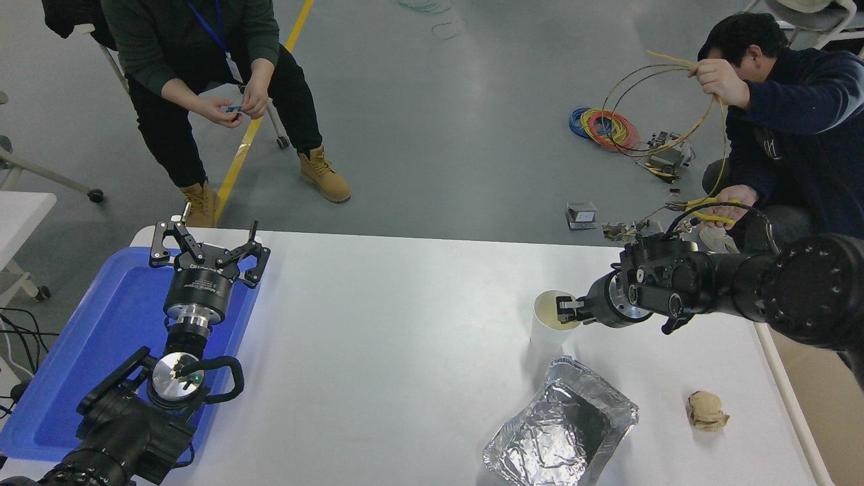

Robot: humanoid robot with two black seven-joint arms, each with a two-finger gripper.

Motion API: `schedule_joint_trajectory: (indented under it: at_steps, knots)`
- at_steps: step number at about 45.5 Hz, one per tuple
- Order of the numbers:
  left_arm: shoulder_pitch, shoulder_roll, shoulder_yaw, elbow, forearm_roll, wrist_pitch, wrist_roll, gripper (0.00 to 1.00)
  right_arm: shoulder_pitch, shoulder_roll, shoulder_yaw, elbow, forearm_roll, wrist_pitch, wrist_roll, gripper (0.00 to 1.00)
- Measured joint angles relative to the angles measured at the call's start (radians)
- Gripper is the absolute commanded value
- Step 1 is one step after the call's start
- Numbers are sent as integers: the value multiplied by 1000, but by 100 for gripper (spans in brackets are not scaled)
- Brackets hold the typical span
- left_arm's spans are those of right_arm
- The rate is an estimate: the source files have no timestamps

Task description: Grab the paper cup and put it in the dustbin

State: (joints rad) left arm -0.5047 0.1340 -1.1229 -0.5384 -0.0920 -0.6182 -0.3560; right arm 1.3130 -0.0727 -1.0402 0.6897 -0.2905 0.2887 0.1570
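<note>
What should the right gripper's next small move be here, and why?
Probably close the jaws. The right gripper sits at the right rim of the upright paper cup, one finger apparently inside it, and the cup stands on the table, unlifted. The dustbin waits to its right.

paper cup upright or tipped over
Upright: the paper cup stands on the table, round rim facing up, with the right gripper at its rim.
</note>
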Motion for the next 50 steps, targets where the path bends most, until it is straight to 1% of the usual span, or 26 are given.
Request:
schedule_joint_trajectory:
  at_steps: [8,20,33,50]
  knots:
    - [0,0,0,0,0,0,0,100,8,2,-2,0,-15,-5,17,0]
    - [0,0,0,0,0,0,0,100,54,-14,-5,18,-21,-4,27,0]
    - [0,0,0,0,0,0,0,100,233,-124,-8,129,-43,37,29,0]
    - [0,1,0,0,0,0,0,100,519,-220,-48,205,-57,206,30,0]
